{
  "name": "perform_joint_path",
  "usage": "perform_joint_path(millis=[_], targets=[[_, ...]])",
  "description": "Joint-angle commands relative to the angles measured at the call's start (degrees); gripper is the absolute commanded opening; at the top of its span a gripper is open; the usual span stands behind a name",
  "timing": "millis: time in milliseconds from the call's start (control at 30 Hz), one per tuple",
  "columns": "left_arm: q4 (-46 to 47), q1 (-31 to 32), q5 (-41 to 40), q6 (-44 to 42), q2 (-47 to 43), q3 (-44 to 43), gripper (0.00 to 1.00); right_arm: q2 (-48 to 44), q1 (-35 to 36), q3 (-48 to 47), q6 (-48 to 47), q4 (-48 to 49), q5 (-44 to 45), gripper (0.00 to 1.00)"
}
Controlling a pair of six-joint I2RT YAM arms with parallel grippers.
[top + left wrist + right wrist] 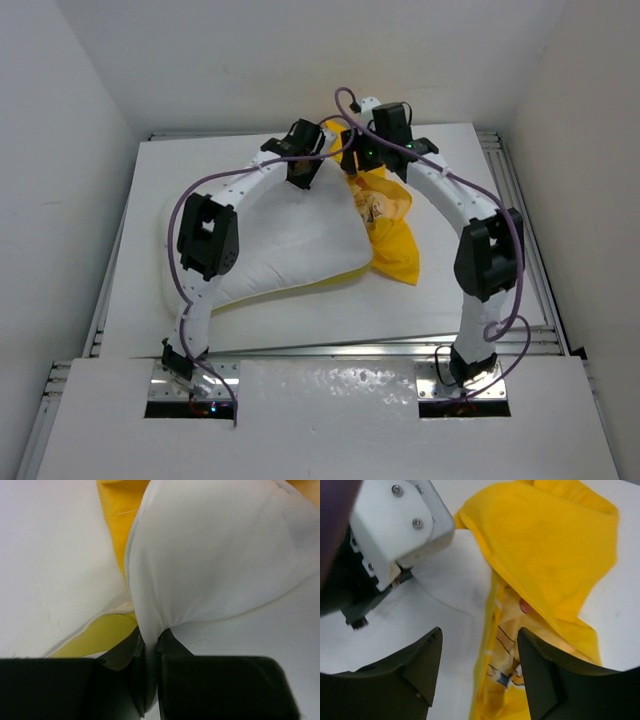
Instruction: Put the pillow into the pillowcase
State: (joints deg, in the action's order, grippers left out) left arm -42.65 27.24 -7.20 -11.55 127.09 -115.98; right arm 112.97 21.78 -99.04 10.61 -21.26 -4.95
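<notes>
I am pinching a corner of the big, soft, puffy white pillow (215, 555) with my left pincer (150, 645), and its two fingers are squeezing tight on the white cloth. My right pincer (480, 640) is hanging wide apart and holding nothing, just above the spot where the pillow is meeting the thin, wrinkly, bright yellow pillowcase (545, 545). The pillow is lying on the white counter (470, 290), mostly outside the case, with some yellow cloth peeking out from under its edge. I am thinking a few things could go wrong. Nothing is holding the case open, so its mouth could flop shut. If I am pushing the pillow then, the case could just slide and bunch up. My left pincer is only gripping a little bit of cloth, so it could slip off. My right pincer could also grab the pillow together with the case.
</notes>
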Motion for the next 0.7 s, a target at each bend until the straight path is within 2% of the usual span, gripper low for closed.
perform_joint_path(millis=[0,100,200,233,300,467,533,633,667], targets=[[3.5,0.4,-3.4,1.1,1.4,-2.1,0.00,-5.5,-4.0,4.3,-7.2,0.4,-2.7,0.60],[4.1,0.4,-4.1,1.2,1.4,-2.1,0.00,-5.5,-4.3,8.2,-14.9,0.9,0.9,0.58],[4.3,0.4,-4.2,1.7,1.2,-2.3,0.00,-3.7,-4.3,10.3,-19.0,4.7,0.8,0.61],[4.2,0.5,-4.2,2.1,1.2,-2.4,0.00,-2.5,-4.3,10.4,-20.2,7.3,0.6,0.67],[3.5,0.6,-4.0,2.1,1.3,-3.0,0.00,-0.6,-4.2,8.4,-21.8,9.6,-0.9,0.74],[2.3,1.4,-3.6,2.1,1.8,-3.1,0.00,9.1,-4.1,0.3,-21.9,11.7,-2.2,0.78],[2.0,1.5,-3.0,2.4,2.0,-3.2,0.00,12.3,-4.2,-4.6,-21.9,10.3,-2.7,0.71],[1.3,1.8,-1.9,2.8,2.1,-3.3,0.00,17.0,-4.2,-7.3,-21.6,9.6,-3.8,0.47],[1.1,1.8,-1.7,2.8,2.1,-3.5,0.00,17.5,-4.2,-7.3,-21.4,9.7,-3.4,0.19]])
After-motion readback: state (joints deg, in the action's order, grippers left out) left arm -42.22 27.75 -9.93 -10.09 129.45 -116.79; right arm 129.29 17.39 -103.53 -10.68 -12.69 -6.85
